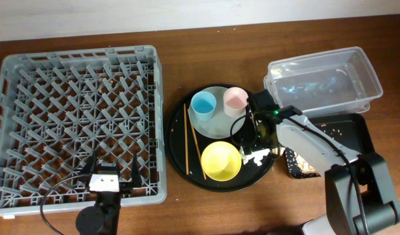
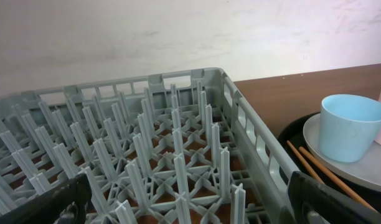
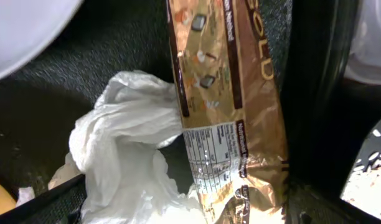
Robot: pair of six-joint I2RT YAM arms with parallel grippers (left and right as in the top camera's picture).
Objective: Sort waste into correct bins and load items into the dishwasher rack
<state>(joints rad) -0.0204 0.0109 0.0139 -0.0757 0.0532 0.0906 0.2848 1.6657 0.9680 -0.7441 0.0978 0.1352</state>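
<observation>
Nearest me, by the near-left corner, my left gripper [image 2: 190, 214] hovers low over the near edge of the rack [image 1: 79, 117], jaws spread wide and holding nothing, the arm pointing toward the far edge. The rack fills the left half of the table. In the middle sits the round tray [image 1: 177, 149]. The bowl [image 1: 221, 160] is on its near part and the tissue [image 1: 255, 156] lies just right of the bowl. The chopsticks [image 1: 190, 140] lie along its left side, and farther back the plate [image 1: 215, 121] carries the blue cup [image 1: 204, 104] and the pink cup [image 1: 236, 99] side by side. My right arm reaches in from the near-right corner, over the black tray [image 1: 355, 127], which holds scattered crumbs [image 1: 302, 164]. My right gripper [image 3: 187, 190] points down at the round tray's right side. Its jaws are wide, with the wrapper [image 3: 228, 106] and tissue between them, and they are not closed on either. The wrapper lies partly over the tissue. The tub [image 1: 324, 81] stands toward the far-right corner, just behind the black tray.
</observation>
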